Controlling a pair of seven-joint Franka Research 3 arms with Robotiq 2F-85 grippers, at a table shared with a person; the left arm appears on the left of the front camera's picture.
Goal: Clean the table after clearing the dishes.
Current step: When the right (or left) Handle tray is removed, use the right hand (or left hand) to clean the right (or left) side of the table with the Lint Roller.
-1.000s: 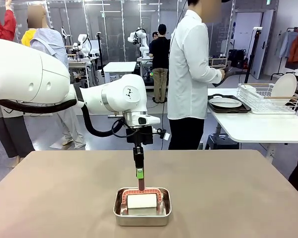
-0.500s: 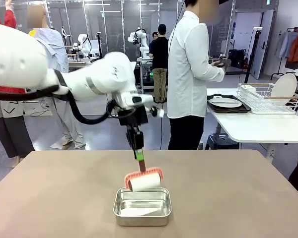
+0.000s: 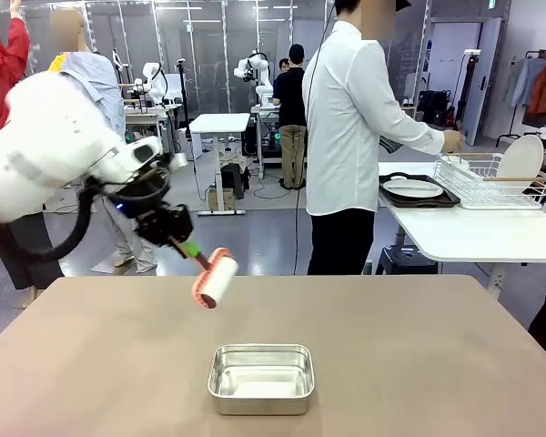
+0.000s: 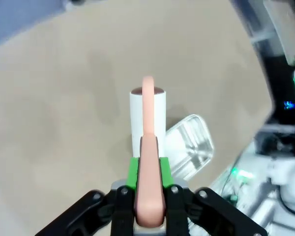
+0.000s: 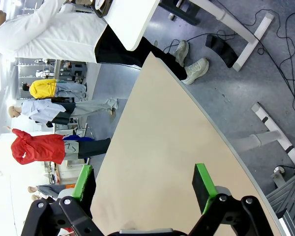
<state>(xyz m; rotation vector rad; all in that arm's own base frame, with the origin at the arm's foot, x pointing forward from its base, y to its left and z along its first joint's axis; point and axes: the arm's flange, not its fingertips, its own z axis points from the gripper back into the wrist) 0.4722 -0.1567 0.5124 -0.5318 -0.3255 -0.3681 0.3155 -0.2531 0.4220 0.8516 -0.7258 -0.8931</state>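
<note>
Front view: the left arm comes in from the left, and the left gripper [image 3: 192, 249] hangs above the left part of the table [image 3: 419, 346], its jaws pinched on the pink handle of a lint roller [image 3: 217, 278]. The roller slants down to the right, its white roll in the air and clear of the tabletop. Right of it and nearer, a small steel pan [image 3: 260, 378] sits on the table, well apart from the roller. Beyond the far edge stands a person [image 3: 346, 137] in a white shirt, turned right, one hand stretched toward a dish rack [image 3: 491, 182] on a white table [image 3: 473, 235]. On that white table, left of the rack, a dark tray [image 3: 422, 199] holds a white plate [image 3: 412, 188].

Left wrist view: the left gripper [image 4: 148, 169] clamps the handle between its green pads; the lint roller [image 4: 136, 118] points away over the brown table [image 4: 64, 108], with the steel pan [image 4: 191, 145] just right of it.

Right wrist view: the right gripper [image 5: 143, 182] stands spread wide with nothing between its fingers [image 5: 202, 181], above the table [image 5: 162, 137].
</note>
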